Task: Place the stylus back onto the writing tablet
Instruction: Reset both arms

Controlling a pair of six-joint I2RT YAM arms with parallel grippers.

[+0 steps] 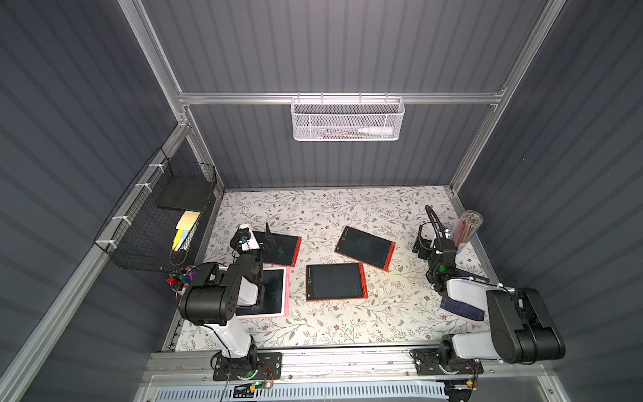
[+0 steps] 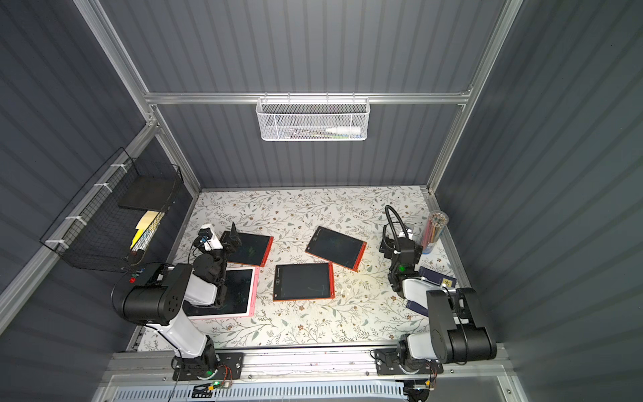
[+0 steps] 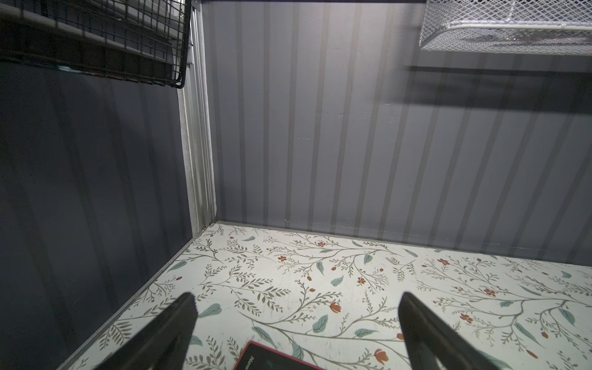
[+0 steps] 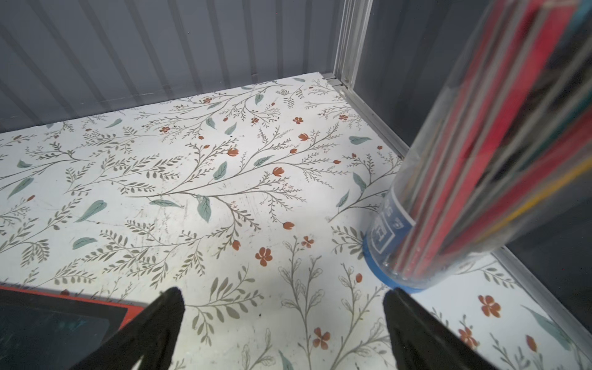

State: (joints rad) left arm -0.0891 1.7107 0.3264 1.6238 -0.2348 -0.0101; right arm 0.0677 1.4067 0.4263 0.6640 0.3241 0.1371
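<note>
We count four writing tablets (image 1: 335,282) (image 1: 365,247) (image 1: 283,250) (image 1: 275,296): three red, one pink. We also see two baskets (image 1: 153,222) (image 1: 346,120) and one pencil tube (image 1: 468,228).

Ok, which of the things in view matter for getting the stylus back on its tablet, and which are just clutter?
Job: left red tablet, middle red tablet, right red tablet, pink tablet; left tool and right tool, both open and empty. No stylus that I can make out.
Lying about: pencil tube, white mesh basket, black wire basket, pen cup, blue booklet.
</note>
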